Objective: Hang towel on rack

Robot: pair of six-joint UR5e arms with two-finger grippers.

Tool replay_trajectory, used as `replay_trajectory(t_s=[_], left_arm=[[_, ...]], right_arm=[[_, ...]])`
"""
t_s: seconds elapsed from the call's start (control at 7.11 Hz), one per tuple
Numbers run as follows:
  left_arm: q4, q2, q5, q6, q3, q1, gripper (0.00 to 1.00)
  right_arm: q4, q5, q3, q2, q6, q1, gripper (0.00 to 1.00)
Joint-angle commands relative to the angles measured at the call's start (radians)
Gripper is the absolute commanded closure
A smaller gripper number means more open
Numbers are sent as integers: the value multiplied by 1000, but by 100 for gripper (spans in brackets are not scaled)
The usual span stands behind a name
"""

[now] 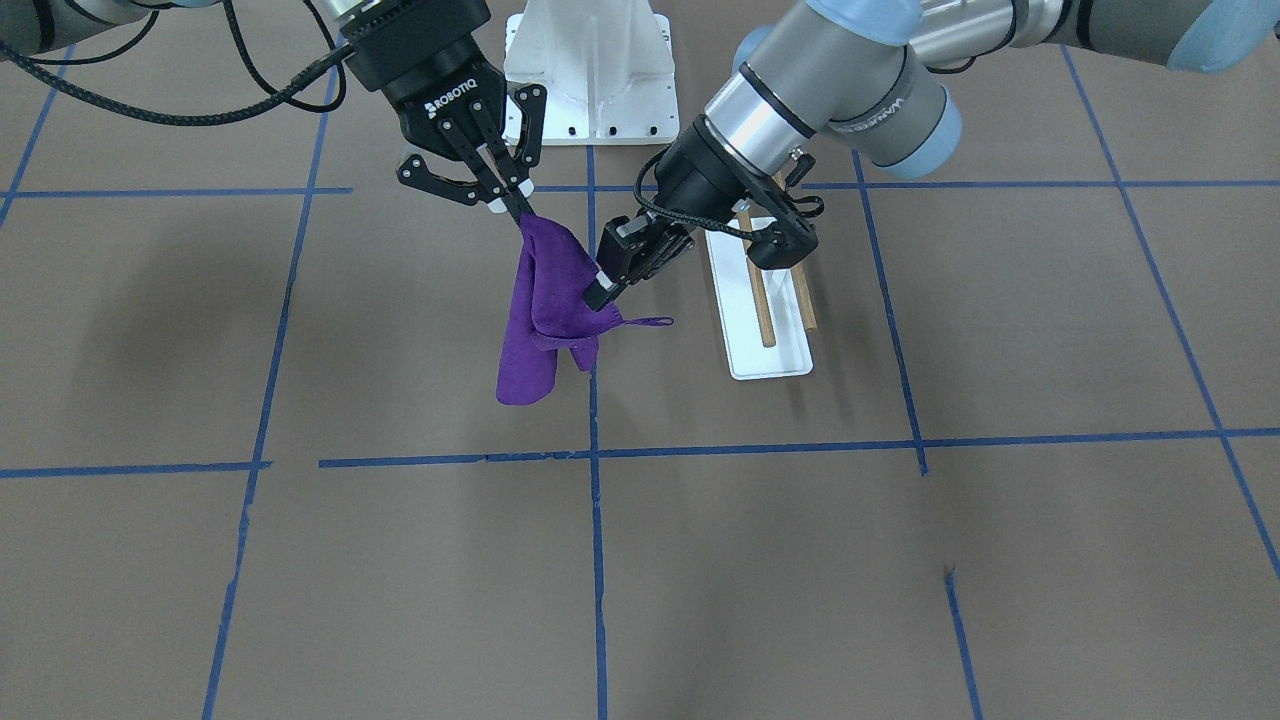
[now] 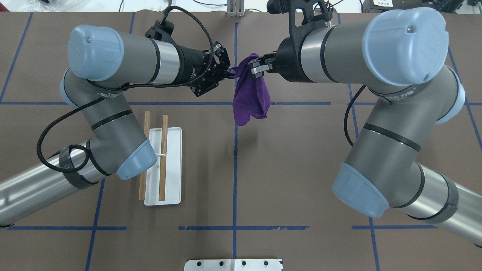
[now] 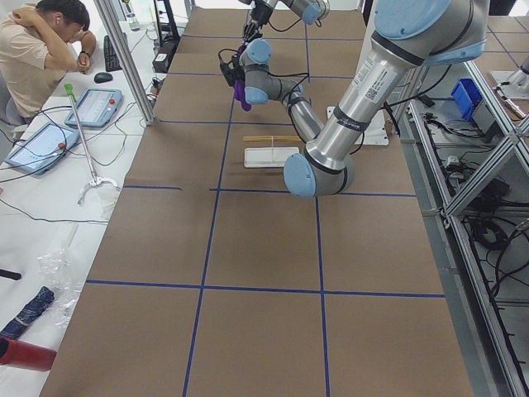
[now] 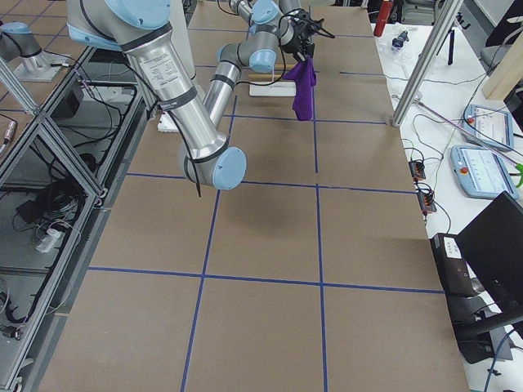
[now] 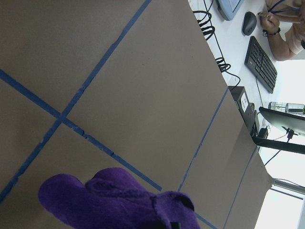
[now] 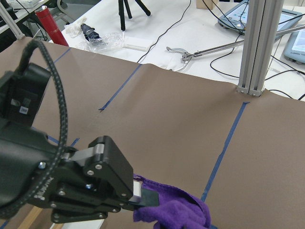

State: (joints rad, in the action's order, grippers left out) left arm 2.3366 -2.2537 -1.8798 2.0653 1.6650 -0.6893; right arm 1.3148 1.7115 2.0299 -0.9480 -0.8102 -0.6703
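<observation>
The purple towel point(image 1: 540, 310) hangs in the air between both grippers, bunched, with a thin strip sticking out sideways; it also shows from overhead point(image 2: 250, 96). My right gripper point(image 1: 520, 212) is shut on its top corner. My left gripper point(image 1: 603, 293) is shut on a lower fold, and it also shows in the right wrist view point(image 6: 143, 195). From overhead the left gripper point(image 2: 229, 72) and the right gripper point(image 2: 256, 70) face each other closely. The rack point(image 2: 171, 165), a white base with two wooden dowels, stands apart on my left, partly under the left arm. It also shows from the front point(image 1: 770, 360).
A large white bolted pedestal point(image 1: 590, 70) stands at the robot's side of the table. Blue tape lines grid the brown table point(image 2: 301, 169). A person sits at a side desk point(image 3: 41, 50). Monitors and cables lie beyond the table's far edge point(image 4: 482, 155).
</observation>
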Motion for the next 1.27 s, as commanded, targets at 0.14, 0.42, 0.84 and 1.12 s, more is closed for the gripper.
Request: replay_trajectory(t_s=[0.14,0.42,0.84,1.12], left_arm=[[0,2,1,-14,2,-3,100],[-3,92,-11,-118,94,-7,100],[1,312,-126,-426,215,-30,100],[67,503,-233,-679,274,-96,100]], right_arm=[[189,77,3,11,-86,-12,0],[326,183,-5,-11,-67,-87,0],[490,238,-8,-151,254,-216,0],[488,279,-8,-276,428,-306,0]])
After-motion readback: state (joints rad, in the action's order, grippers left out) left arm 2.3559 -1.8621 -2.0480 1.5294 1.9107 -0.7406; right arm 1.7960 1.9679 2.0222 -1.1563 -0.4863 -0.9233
